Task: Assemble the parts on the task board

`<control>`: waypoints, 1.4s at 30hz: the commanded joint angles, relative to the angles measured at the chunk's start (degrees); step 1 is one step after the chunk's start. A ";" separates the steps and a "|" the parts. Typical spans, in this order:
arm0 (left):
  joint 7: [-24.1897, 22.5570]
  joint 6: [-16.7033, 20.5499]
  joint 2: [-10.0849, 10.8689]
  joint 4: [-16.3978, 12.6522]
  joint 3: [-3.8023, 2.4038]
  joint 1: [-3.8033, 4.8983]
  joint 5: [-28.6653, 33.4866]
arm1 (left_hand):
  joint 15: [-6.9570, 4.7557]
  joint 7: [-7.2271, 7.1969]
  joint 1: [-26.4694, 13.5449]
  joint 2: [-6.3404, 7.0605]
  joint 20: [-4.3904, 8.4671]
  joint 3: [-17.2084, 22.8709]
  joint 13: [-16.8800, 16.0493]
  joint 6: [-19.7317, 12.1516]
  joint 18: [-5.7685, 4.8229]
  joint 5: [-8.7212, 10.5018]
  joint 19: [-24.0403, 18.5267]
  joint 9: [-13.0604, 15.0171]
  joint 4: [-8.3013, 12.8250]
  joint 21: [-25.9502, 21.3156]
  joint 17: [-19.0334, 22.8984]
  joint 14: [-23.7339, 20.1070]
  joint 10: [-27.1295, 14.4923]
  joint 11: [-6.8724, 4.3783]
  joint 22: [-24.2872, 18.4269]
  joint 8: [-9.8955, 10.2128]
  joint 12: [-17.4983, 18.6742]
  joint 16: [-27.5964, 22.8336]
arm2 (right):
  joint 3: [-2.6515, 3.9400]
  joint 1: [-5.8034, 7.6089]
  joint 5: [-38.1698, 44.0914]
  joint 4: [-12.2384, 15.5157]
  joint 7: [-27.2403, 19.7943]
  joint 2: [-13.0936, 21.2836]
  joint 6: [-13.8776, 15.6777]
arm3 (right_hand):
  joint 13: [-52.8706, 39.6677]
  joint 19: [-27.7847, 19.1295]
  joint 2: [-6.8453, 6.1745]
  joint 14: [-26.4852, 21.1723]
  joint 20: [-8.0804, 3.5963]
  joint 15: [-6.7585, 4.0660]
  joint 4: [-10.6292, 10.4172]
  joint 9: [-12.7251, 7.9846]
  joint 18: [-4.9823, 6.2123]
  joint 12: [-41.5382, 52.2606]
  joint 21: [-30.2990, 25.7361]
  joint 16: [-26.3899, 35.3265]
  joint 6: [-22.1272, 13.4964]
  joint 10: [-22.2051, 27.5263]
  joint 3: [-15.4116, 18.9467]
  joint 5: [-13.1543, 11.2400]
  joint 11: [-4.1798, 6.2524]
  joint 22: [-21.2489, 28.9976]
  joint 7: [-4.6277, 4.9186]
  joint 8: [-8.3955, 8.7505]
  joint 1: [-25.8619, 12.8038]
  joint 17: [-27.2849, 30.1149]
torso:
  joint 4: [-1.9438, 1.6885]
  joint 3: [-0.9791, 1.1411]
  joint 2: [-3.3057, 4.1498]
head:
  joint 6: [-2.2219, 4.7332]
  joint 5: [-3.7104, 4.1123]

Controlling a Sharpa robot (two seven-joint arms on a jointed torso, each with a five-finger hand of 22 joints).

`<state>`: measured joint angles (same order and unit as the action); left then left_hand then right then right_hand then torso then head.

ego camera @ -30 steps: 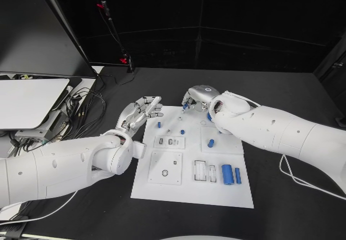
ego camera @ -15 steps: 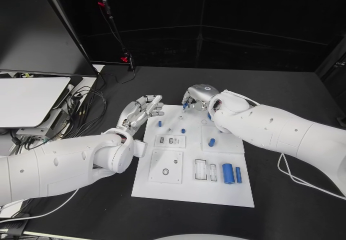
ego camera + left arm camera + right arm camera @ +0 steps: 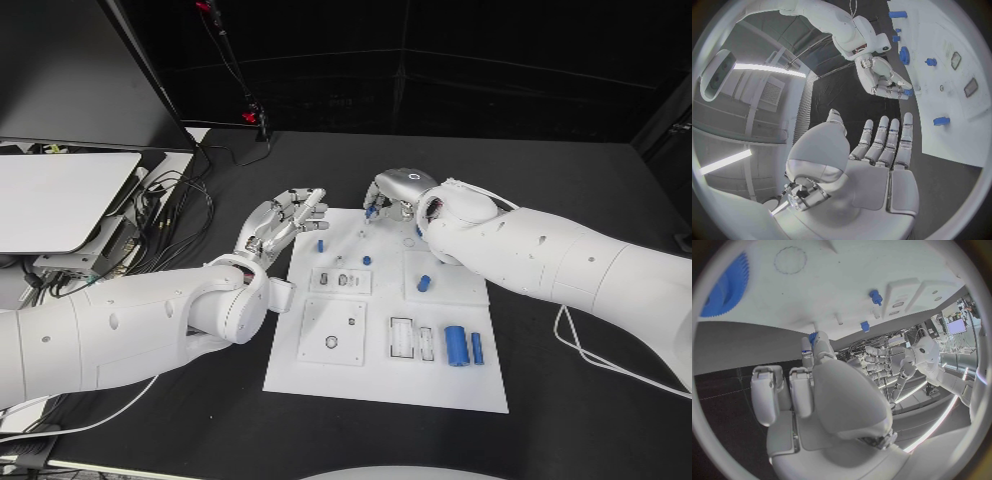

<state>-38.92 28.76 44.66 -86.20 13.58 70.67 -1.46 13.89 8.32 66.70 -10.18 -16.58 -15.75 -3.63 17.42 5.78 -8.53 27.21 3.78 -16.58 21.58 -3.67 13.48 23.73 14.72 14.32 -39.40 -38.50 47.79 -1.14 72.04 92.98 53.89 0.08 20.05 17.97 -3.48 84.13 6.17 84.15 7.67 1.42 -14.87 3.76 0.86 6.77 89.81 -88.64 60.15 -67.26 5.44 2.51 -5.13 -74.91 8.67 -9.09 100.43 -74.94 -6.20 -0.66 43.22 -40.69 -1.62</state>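
The white task board (image 3: 378,385) lies in the middle of the black table. My right hand (image 3: 397,193) hovers over the board's far edge and pinches a small blue part (image 3: 372,210) at its fingertips; the left wrist view shows that part (image 3: 907,92) too. My left hand (image 3: 284,222) is at the board's far left corner, fingers spread and holding nothing. On the board stand three small blue pegs (image 3: 319,244) (image 3: 365,262), a blue gear (image 3: 423,285), and two blue cylinders (image 3: 454,348) lying side by side near the right edge.
A white device (image 3: 58,200) and a tangle of cables (image 3: 159,210) sit on the table's left side. A black stand (image 3: 231,70) rises at the far left. Rectangular recesses (image 3: 408,340) mark the board's near half.
My left hand has crept slightly farther along the board's corner with its fingers a bit more spread. The right hand has stayed in place with the blue part.
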 commanded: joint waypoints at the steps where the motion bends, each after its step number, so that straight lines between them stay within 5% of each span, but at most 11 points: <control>1: -9.56 -0.30 -0.08 -0.01 -0.06 0.09 -0.34 | 0.32 8.54 0.49 -0.29 0.01 0.25 -0.06 0.26 0.47 -0.39 -0.20 -0.01 -0.02 0.24 0.03 -0.22 -0.29 -0.08 -0.08 0.28 0.33 -0.23 | 0.05 0.13 0.33 -0.10 -0.06 -0.12 -0.93 | 0.05 5.87 -0.09 3.83 -0.25 -0.16 -0.31 0.05 -0.86 -0.36 0.19 -0.07 0.36 -0.16 -0.13 0.23 -0.07 -15.09 -0.08 -0.17 0.56 -2.42 | 0.01 -0.02 0.00 | -0.02 -0.03; 42: -9.29 -0.18 -0.35 0.21 -0.06 0.10 -0.34 | 0.32 8.54 0.67 -0.45 0.01 0.28 -0.06 0.26 0.46 -0.56 -0.23 0.00 -0.03 0.28 0.02 -0.21 -0.27 -0.08 -0.10 0.30 0.31 -0.26 | 0.03 0.08 0.55 -1.66 0.35 -1.53 -3.01 | 0.05 5.80 -0.25 3.82 -0.14 -0.02 -0.72 0.01 -0.83 -1.26 0.15 -0.06 0.01 -0.02 -0.38 0.23 -0.23 -14.97 0.03 0.50 0.58 -2.42 | 0.05 -0.05 0.00 | -0.57 -0.09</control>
<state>-38.92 28.78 44.36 -85.95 13.58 70.68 -1.46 13.89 8.32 67.01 -10.49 -16.58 -15.75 -3.63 17.42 5.78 -8.88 27.22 3.78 -16.58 21.58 -3.67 13.48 23.73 14.72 14.27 -39.40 -38.50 47.79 -1.07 72.13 93.11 52.23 0.29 18.62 16.05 -3.48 84.13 6.09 84.15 7.67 1.42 -15.26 3.72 0.86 5.83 89.81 -88.64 60.02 -67.26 5.14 2.54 -5.12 -74.90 8.53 -8.56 100.51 -74.92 -6.18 -0.71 43.22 -41.22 -1.68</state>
